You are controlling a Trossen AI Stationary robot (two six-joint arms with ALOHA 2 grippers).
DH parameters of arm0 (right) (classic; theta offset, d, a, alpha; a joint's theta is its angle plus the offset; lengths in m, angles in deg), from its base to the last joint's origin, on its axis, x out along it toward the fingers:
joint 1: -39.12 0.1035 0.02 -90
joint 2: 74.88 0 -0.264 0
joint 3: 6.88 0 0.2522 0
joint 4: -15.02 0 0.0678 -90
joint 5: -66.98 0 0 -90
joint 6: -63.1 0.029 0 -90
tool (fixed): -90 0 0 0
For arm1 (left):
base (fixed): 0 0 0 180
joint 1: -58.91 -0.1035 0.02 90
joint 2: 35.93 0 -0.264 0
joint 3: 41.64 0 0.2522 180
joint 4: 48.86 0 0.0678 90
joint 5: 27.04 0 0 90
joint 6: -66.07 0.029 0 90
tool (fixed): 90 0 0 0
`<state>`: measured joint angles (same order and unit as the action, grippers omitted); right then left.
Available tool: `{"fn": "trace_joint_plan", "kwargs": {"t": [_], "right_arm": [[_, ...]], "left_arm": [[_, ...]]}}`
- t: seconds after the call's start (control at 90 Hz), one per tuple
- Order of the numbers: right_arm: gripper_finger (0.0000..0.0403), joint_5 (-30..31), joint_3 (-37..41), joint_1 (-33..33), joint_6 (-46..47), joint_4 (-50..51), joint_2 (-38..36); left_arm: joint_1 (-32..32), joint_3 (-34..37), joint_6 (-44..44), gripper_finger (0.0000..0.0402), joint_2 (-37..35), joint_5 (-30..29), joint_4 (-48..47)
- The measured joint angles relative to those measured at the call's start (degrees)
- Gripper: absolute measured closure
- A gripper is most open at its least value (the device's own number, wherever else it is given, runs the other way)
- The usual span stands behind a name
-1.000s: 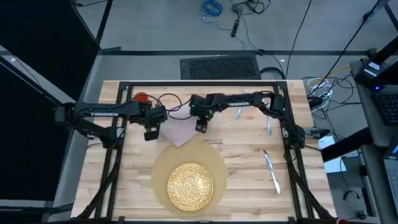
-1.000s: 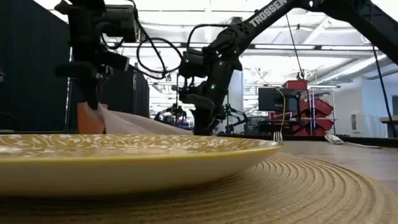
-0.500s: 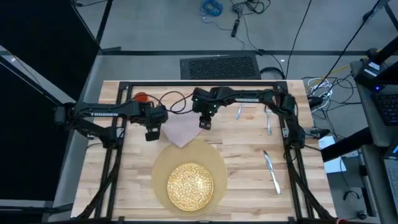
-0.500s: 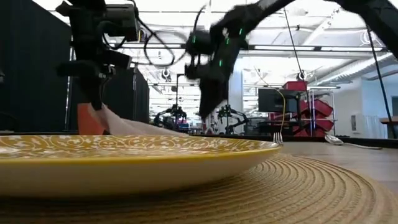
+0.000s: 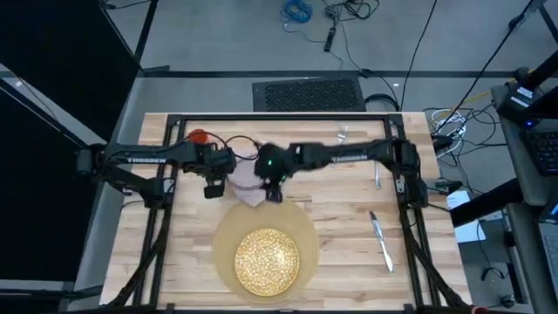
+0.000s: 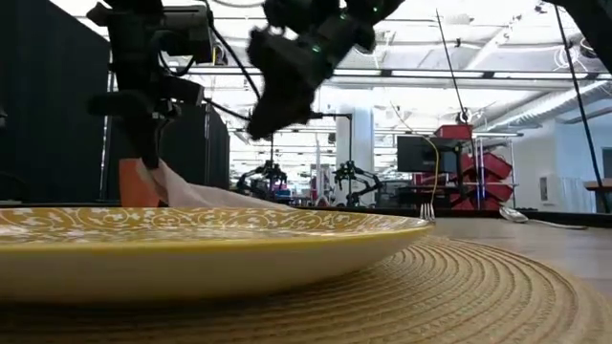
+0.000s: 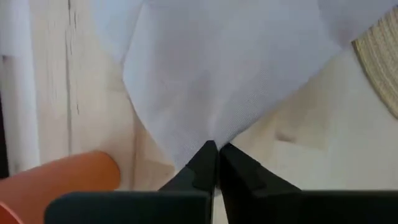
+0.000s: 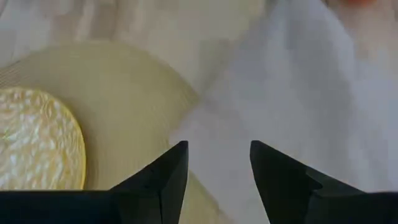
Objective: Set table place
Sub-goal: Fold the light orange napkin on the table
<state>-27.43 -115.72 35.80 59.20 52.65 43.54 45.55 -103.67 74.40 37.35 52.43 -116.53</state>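
Left wrist view shows you the left gripper (image 7: 213, 163) pinched on a corner of the napkin (image 7: 230, 68), beside the orange cup (image 7: 56, 180), which is cut off. Right gripper (image 8: 217, 167) hovers spread over the napkin, beside the mat (image 8: 130, 106).

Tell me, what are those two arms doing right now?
Left gripper shut on pinkish-grey cloth napkin, by small orange cup. Right gripper open above napkin, near round tan mat. Nothing in the way.
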Motion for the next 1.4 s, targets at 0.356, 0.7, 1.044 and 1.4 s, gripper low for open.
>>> {"fn": "trace_joint_plan", "kwargs": {"t": [0.356,0.7,1.044,1.4], "right_arm": [[0.0243,22.4,0.0,6.5,-5.3,-2.8,9.4],[0.0243,22.4,-0.1,7.3,-4.1,-2.5,8.2],[0.0243,22.0,-0.1,11.7,1.4,-3.1,8.2],[0.0243,19.0,-0.1,10.0,2.4,-6.3,8.2]], "left_arm": [[0.1,0.0,6.0,0.0402,0.0,-0.1,-0.1],[0.1,0.0,8.6,0.0402,0.0,-0.4,0.5],[0.1,0.0,8.6,0.0402,0.0,-0.4,1.1],[0.1,0.0,8.6,0.0402,0.0,-0.4,1.1]]}}
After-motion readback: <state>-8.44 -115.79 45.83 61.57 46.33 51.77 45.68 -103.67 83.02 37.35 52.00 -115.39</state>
